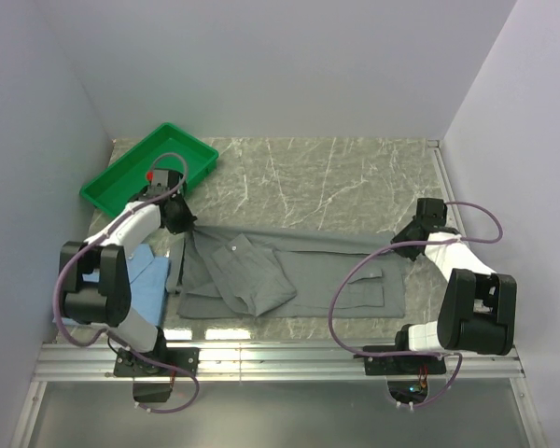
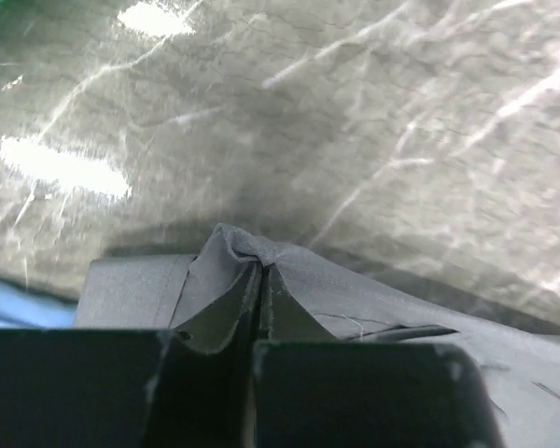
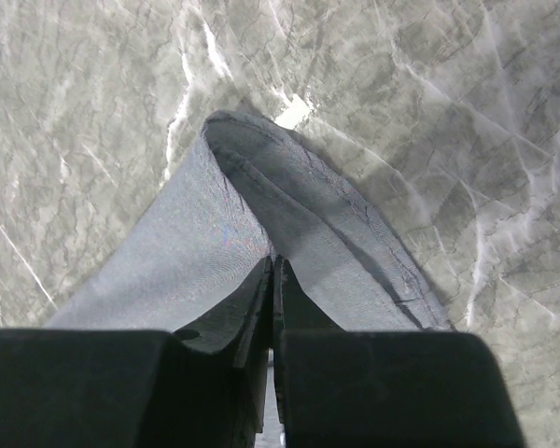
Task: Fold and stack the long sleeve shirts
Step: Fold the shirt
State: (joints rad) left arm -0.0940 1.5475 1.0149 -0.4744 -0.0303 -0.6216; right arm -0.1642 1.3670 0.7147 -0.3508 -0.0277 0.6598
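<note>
We see the plain grey collared button-up cloth shirt [image 1: 299, 271] lying spread across the middle of the grey marble-patterned bench [image 1: 336, 177]. In the overhead view its length runs from 9 o'clock to 3 o'clock, and a looser, rumpled flap of cloth is heaped on its 9 o'clock half. The left hand [image 1: 178, 220] is down at the shirt's 10 o'clock corner. In its wrist view the two black fingers [image 2: 75, 392] are pressed together with a peaked pinch of grey cloth clamped between them, so this hand is holding the grey shirt. The right hand [image 1: 413, 231] is at the opposite end, at the shirt's 2 o'clock corner. Its own black fingers [image 3: 373, 392] are likewise closed tight on a doubled fold of the grey cloth, which loops out toward 12 o'clock of that wrist view over bare marble. The light blue cloth shirt [image 1: 151, 273] lies at 8 o'clock on the bench, just beside the grey shirt's 9 o'clock edge and partly hidden under the left arm; we cannot tell whether the two shirts overlap. A sliver of the same blue shows at the 8 o'clock edge of the left wrist view. The green rectangular plastic tray [image 1: 121, 177] sits at 10 o'clock near the far corner of the bench, set at an angle, and in the overhead view the left arm's wrist overlaps its near edge.
</note>
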